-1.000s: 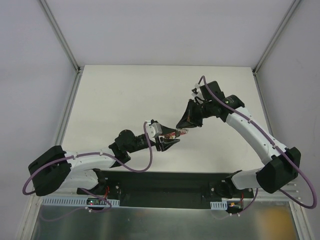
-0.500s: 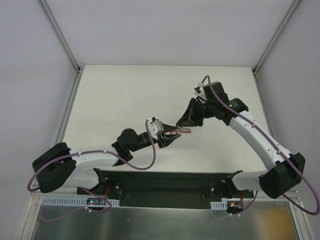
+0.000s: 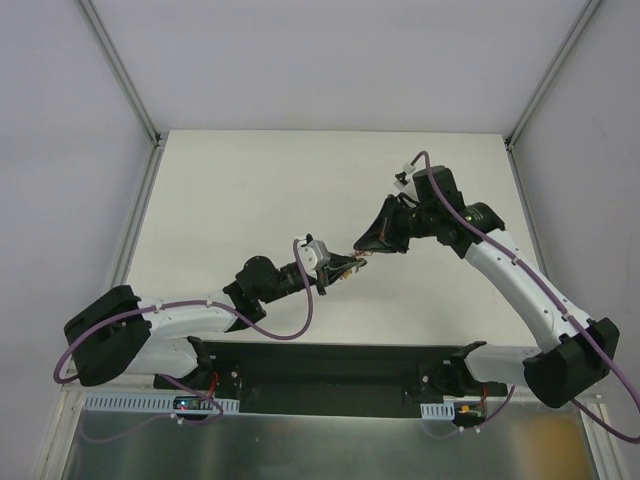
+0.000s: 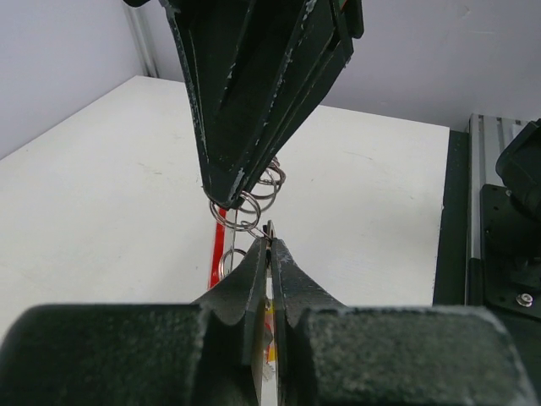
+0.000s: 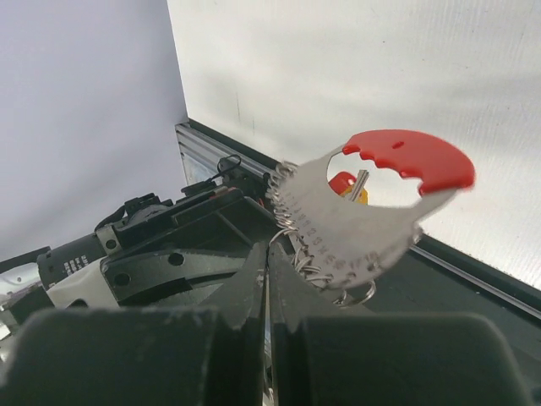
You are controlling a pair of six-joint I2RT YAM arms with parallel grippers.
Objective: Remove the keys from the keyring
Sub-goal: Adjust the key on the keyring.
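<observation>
Above the white table (image 3: 250,200) centre, the right gripper (image 3: 363,249), at two o'clock from the left gripper (image 3: 349,266), pinches the small red-and-grey-tagged metal keyring (image 5: 363,228); the left one is clamped on it too.

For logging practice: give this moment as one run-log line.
left gripper: shut on keyring | right gripper: shut on keyring | keys: not yet off | place: mid-air

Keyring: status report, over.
Left gripper shut, right gripper shut, both pinching the keyring. Keyring off the table, strung between them. Nothing in the way.
</observation>
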